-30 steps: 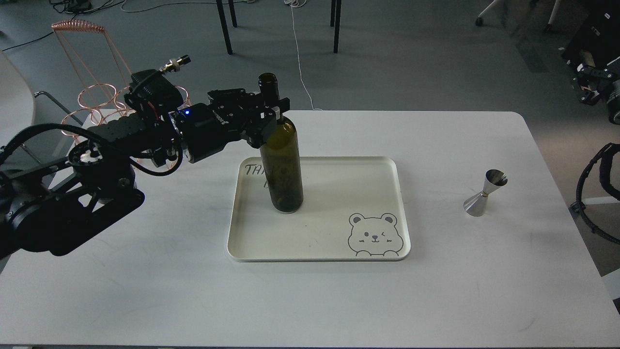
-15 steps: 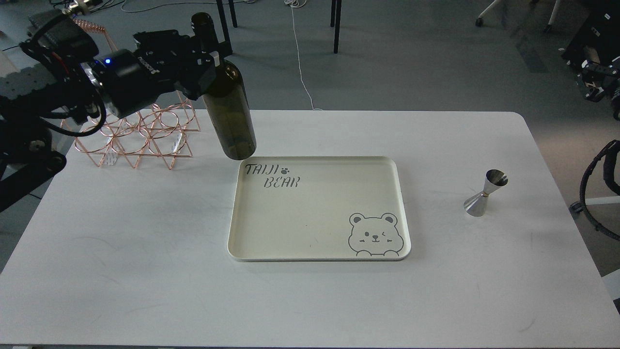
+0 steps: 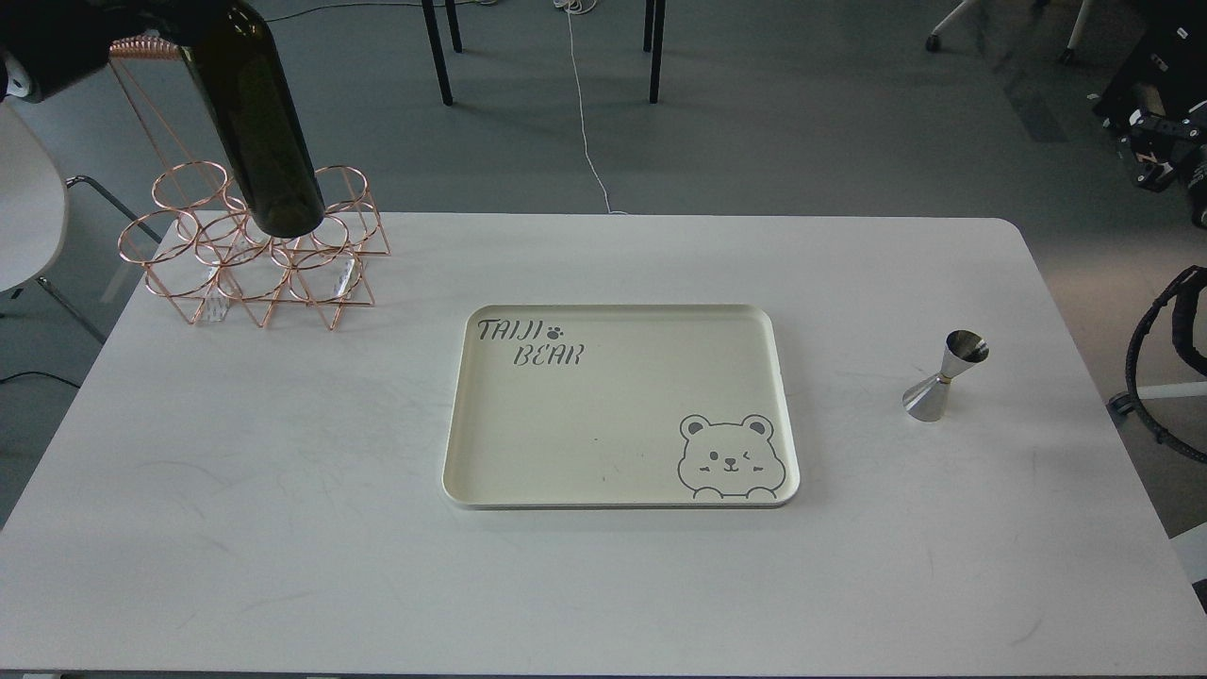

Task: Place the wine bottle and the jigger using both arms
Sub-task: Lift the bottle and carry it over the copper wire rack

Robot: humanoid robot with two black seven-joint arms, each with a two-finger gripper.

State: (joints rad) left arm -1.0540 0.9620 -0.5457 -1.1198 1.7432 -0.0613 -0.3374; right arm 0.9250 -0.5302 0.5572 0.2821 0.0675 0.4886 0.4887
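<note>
The wine bottle (image 3: 259, 123), dark olive-green, hangs tilted in the air at the top left, with its base over the copper wire rack (image 3: 255, 250). Its neck is cut off by the top edge. The black end of my left arm (image 3: 57, 38) shows in the top left corner beside the bottle's upper part; its fingers are out of frame, holding the bottle aloft. The silver jigger (image 3: 943, 375) stands upright on the white table (image 3: 283, 528) at the right, with nothing near it. My right arm's dark end (image 3: 1155, 156) is off the table at the far right; its fingers cannot be told apart.
A cream tray (image 3: 622, 490) with a bear drawing and lettering lies in the middle of the table with nothing on it. A black cable loop (image 3: 1146, 368) hangs by the table's right edge. Chair legs stand on the floor behind the table.
My left arm has lifted the bottle off the tray and carried it up and to the left, to above the wire rack. The jigger and the tray have not moved.
</note>
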